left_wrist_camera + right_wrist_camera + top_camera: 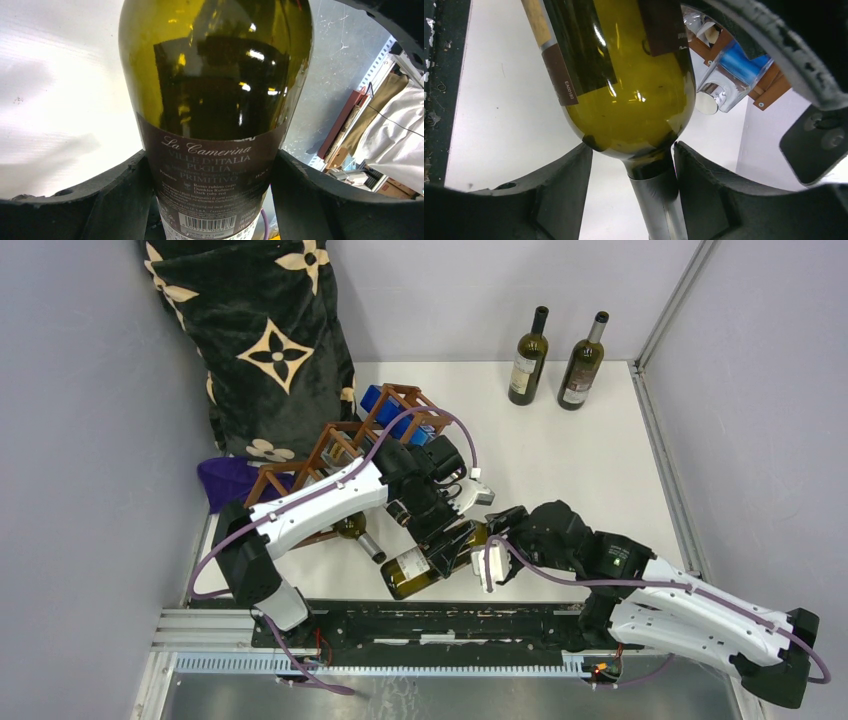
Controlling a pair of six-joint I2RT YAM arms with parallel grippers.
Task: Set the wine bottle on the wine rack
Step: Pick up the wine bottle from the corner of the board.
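Left wrist view: left hand [210, 172] clamps the wine bottle [215, 75] at its label; right hand [632, 150] straddles its neck, grip unclear; bottle lies over the counter [570, 470], just before the wine rack [398, 392]

bottle [215, 75] running off top and bottom edges, rack [335, 443] out of view, label's [210, 170] small print blurring

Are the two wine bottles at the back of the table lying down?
No, the left bottle and the right bottle both stand upright, necks pointing up.
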